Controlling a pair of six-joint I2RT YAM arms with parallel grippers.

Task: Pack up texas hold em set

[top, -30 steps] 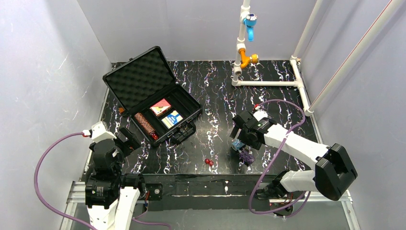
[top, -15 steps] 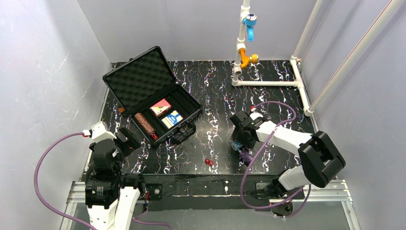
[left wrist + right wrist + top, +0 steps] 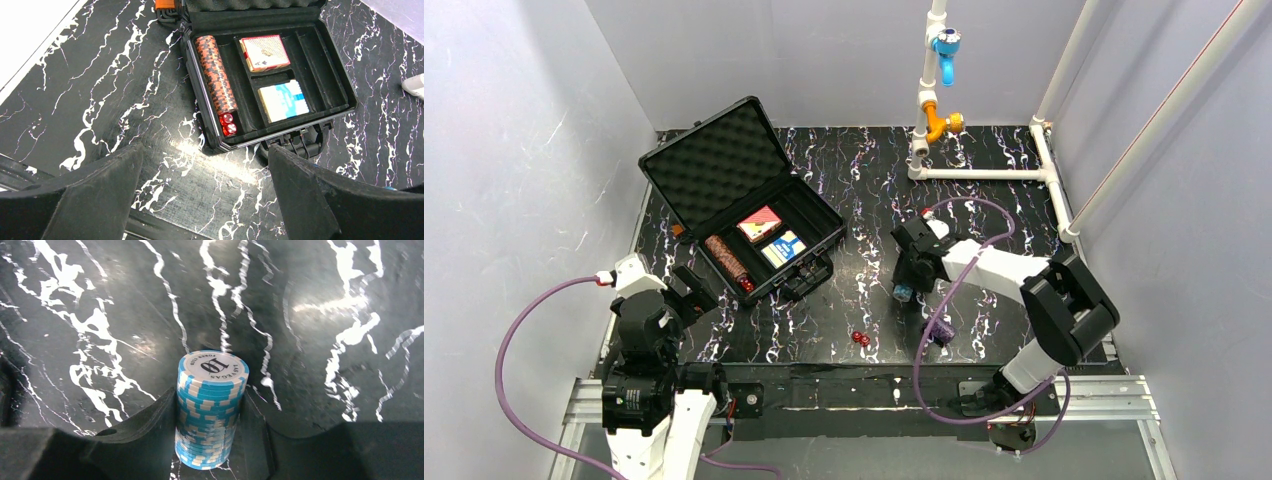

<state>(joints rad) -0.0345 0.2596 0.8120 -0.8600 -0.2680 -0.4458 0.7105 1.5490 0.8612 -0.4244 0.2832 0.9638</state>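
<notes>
The black case (image 3: 819,232) lies open at the left, foam lid (image 3: 714,160) tilted back. Inside are a brown chip stack (image 3: 726,260), red dice (image 3: 227,123), a red card box (image 3: 759,224) and a blue card box (image 3: 782,248). My right gripper (image 3: 904,292) is shut on the blue chip stack (image 3: 211,405) and holds it over the table's middle. The purple chip stack (image 3: 941,330) and two red dice (image 3: 861,339) lie on the table near the front. My left gripper (image 3: 692,290) is open and empty, just in front of the case's near left corner.
A white pipe frame (image 3: 984,172) with blue and orange fittings stands at the back right. The case's handle (image 3: 295,145) sticks out toward the front. Purple cables loop off both arms. Grey walls close in the sides.
My right gripper has moved left and slightly back with the blue chip stack, away from the purple stack. The left arm has not moved.
</notes>
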